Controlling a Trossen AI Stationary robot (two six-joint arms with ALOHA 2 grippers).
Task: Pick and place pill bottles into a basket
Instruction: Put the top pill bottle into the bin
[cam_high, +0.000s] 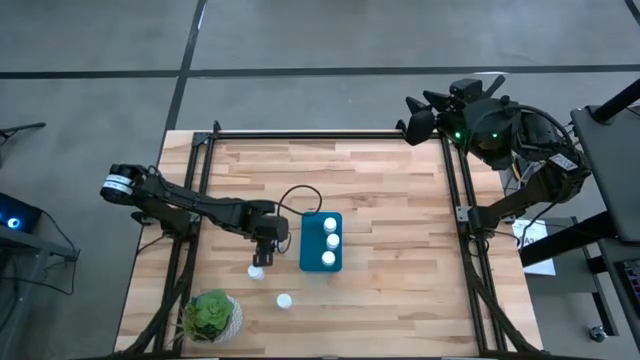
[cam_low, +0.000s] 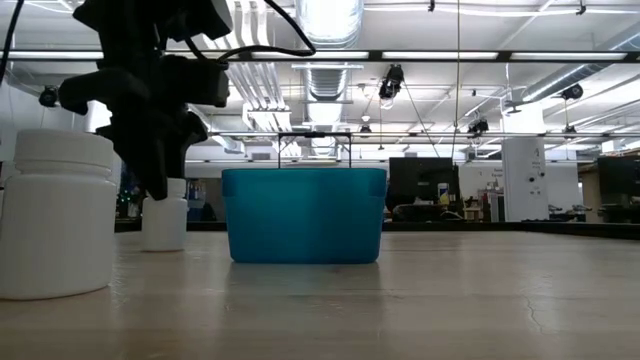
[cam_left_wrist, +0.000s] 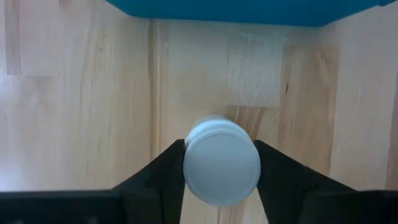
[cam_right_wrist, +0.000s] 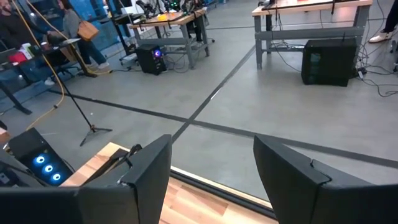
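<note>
A white pill bottle (cam_left_wrist: 222, 163) stands on the wooden table just left of the teal basket (cam_high: 321, 262); my left gripper (cam_left_wrist: 221, 177) is over it, pointing down, fingers on either side of its cap. It also shows in the high view (cam_high: 257, 271) and the low view (cam_low: 165, 218). Three bottles (cam_high: 331, 241) stand inside the basket. Another bottle (cam_high: 284, 300) stands alone nearer the front edge, large in the low view (cam_low: 55, 215). My right gripper (cam_right_wrist: 211, 180) is open and empty, parked past the table's far right corner (cam_high: 418, 115). My left gripper pinches the bottle's round white cap (cam_left_wrist: 193, 163) between its two fingers, one on each side. The fingers come from above, pointing down. The bottle stands upright with its base on the table (cam_low: 165, 247).
A round white pot with a green plant (cam_high: 212, 316) stands at the near left corner. A black cable (cam_high: 296, 195) loops over the table behind the left gripper. Dark frame rails (cam_high: 452, 190) run along the table's sides. Bare wood lies right of the basket.
</note>
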